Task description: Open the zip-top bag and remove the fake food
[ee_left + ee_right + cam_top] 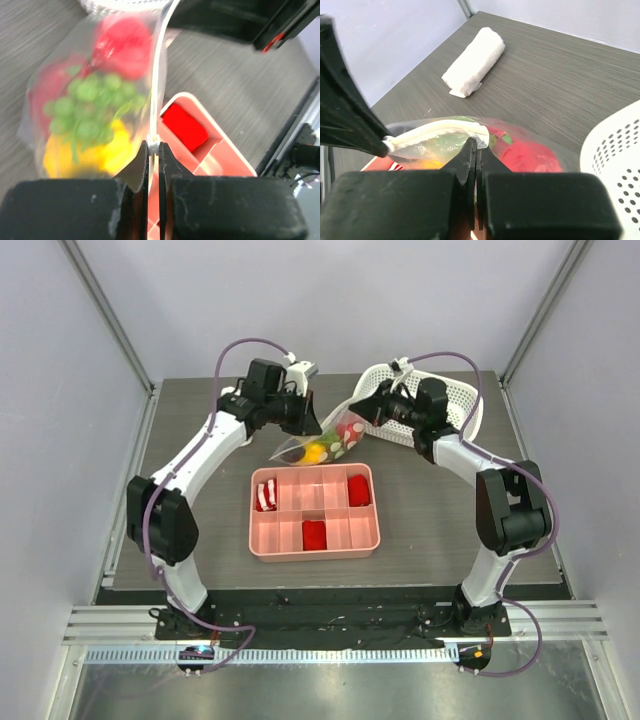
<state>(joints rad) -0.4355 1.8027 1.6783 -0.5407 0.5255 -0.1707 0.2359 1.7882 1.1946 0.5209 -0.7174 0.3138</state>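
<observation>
The clear zip-top bag (pixel 325 443) hangs in the air between my two grippers, above the far edge of the pink tray (pixel 262 544). Inside it is the fake food (pixel 95 105): red round pieces, green grapes and a yellow pepper; it also shows in the right wrist view (pixel 530 152). My left gripper (pixel 155 146) is shut on the white zip strip (pixel 159 75) partway along it. My right gripper (pixel 476 145) is shut on the zip strip (pixel 440 131) near one end. In the top view the left gripper (pixel 305 420) and the right gripper (pixel 368 412) hold the bag's top edge.
The pink tray holds red blocks (pixel 314 534) and a striped piece (pixel 266 495) in its compartments. A white perforated basket (pixel 455 400) stands at the back right. A white rolled cloth (pixel 474 61) lies on the table beyond the bag.
</observation>
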